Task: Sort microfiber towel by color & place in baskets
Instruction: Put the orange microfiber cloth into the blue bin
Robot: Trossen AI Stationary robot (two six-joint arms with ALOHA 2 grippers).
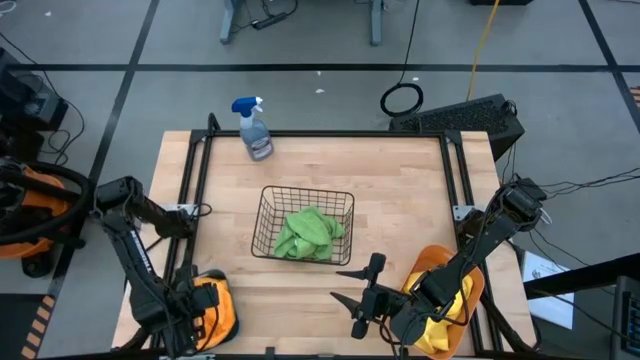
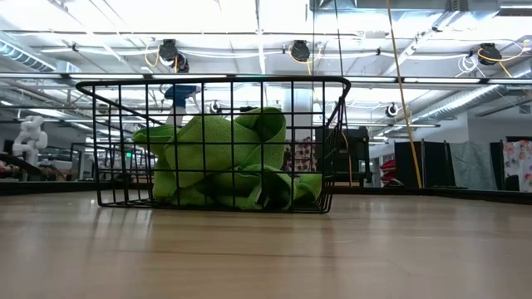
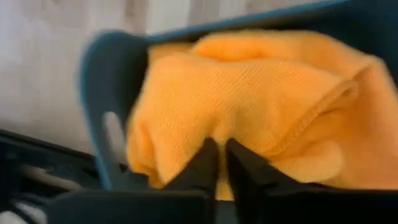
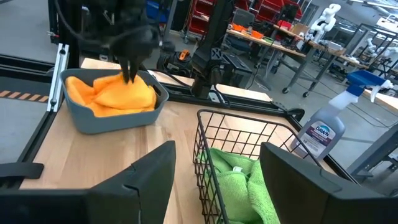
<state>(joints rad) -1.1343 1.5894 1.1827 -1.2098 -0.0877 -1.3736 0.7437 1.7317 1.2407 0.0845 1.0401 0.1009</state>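
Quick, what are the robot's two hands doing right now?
Left gripper: fingers closed on the orange towel in the teal tub.
Right gripper: open, holding nothing.

A black wire basket (image 1: 306, 224) sits upright at the table's centre, holding crumpled green towels (image 1: 308, 234). At seven o'clock, a teal tub (image 4: 112, 112) holds orange towels (image 4: 112, 93); at five o'clock, an orange tub (image 1: 440, 265) holds yellow towels (image 1: 440, 325).

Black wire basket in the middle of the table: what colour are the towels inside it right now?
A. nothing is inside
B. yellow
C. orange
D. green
D: the green towels lie bunched inside the black wire basket; the low view shows the same through the mesh.
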